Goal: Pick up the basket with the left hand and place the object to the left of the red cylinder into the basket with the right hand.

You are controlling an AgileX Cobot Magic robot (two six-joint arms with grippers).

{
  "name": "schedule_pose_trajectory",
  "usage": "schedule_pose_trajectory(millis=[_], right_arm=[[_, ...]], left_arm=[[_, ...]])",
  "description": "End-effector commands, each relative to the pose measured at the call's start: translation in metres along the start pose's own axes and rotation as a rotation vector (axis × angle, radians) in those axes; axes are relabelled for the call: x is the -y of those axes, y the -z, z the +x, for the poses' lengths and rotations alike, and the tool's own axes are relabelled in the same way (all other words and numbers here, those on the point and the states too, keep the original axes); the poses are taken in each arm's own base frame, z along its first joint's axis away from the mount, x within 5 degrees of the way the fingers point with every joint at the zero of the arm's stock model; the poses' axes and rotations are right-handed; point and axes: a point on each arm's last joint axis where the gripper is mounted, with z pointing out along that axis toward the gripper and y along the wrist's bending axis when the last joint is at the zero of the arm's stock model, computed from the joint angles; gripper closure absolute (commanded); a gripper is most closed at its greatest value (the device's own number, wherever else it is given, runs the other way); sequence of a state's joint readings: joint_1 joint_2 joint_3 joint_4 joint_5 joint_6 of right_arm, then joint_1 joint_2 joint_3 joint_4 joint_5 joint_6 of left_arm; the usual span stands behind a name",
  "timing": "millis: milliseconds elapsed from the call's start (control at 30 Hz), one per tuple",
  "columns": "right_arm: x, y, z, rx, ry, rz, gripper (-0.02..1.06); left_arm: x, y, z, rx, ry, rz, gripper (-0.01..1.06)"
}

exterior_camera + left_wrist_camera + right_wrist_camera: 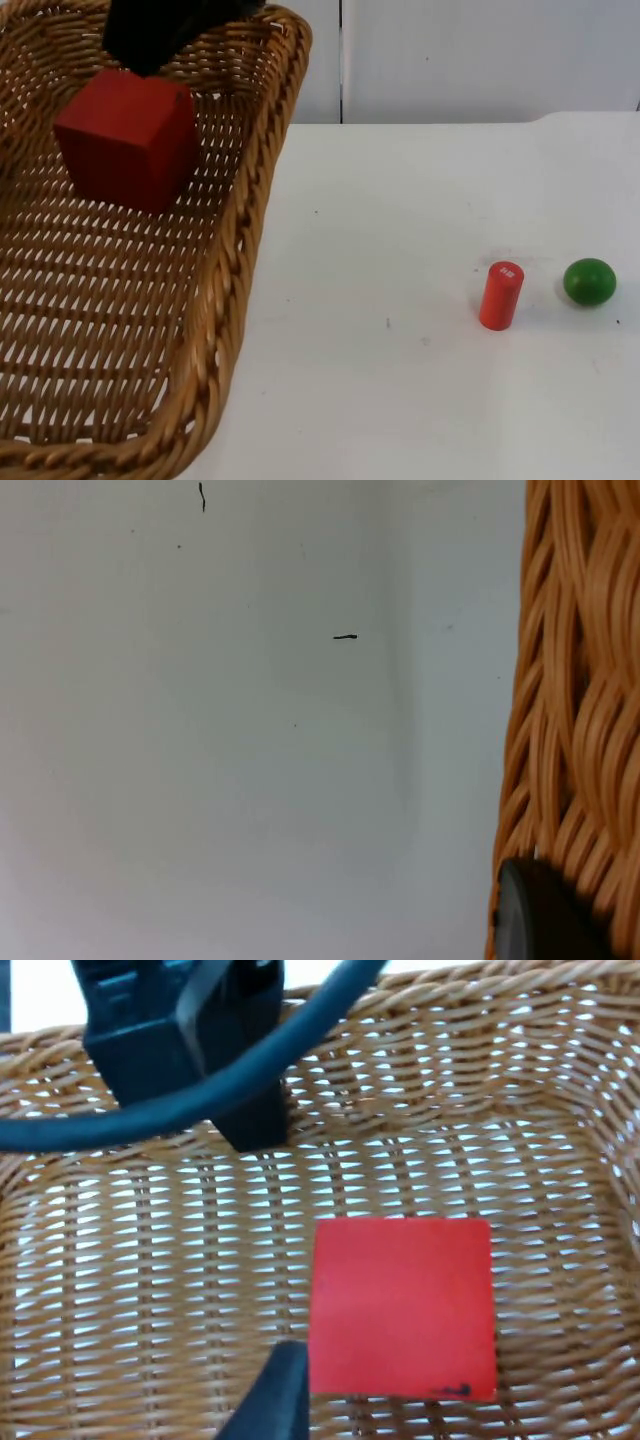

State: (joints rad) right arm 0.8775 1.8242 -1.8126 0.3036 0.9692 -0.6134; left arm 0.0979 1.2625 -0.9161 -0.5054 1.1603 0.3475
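Note:
The wicker basket (232,300) hangs raised at the left of the top view. My left gripper (245,1110) is shut on its rim, and one fingertip (535,910) rests against the weave (580,680). A red cube (125,140) lies on the basket's floor (120,1260). My right gripper (150,62) hovers just over the cube (400,1305), open, with one fingertip (275,1400) beside the cube's edge and nearer the camera. The red cylinder (501,295) stands upright on the table at the right.
A green ball (589,281) sits on the white table just right of the cylinder. The grey partition wall (480,60) closes the table at the back. Bare table top (380,320) stretches between the basket and the cylinder.

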Motion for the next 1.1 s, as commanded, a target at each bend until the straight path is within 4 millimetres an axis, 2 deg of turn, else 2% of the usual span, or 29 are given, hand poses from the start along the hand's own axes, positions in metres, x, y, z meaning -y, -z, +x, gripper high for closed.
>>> schedule_pose_trajectory(millis=[0, 333, 400, 467, 667, 833, 1067], right_arm=[[-0.004, 0.011, 0.002, 0.008, -0.009, 0.014, 0.12], [-0.017, 0.039, 0.018, 0.065, -0.019, 0.059, 0.12], [-0.025, 0.050, 0.029, 0.082, -0.022, 0.075, 0.12], [-0.026, 0.054, 0.030, 0.093, -0.021, 0.082, 0.12], [-0.043, 0.085, 0.053, 0.170, -0.022, 0.137, 0.12], [-0.053, 0.102, 0.066, 0.207, -0.027, 0.159, 0.12], [-0.061, 0.118, 0.073, 0.244, -0.058, 0.172, 0.12]], left_arm=[[0.003, 0.001, 0.000, 0.015, 0.013, 0.025, 1.05], [0.002, 0.001, -0.001, 0.021, 0.014, 0.022, 1.05], [0.002, 0.001, -0.001, 0.021, 0.014, 0.024, 1.05], [0.002, 0.001, -0.001, 0.021, 0.014, 0.024, 1.05], [0.002, 0.001, -0.001, 0.024, 0.015, 0.025, 1.05], [0.002, 0.001, -0.001, 0.028, 0.012, 0.023, 1.05], [0.002, 0.001, -0.002, 0.040, 0.012, 0.028, 1.05]])
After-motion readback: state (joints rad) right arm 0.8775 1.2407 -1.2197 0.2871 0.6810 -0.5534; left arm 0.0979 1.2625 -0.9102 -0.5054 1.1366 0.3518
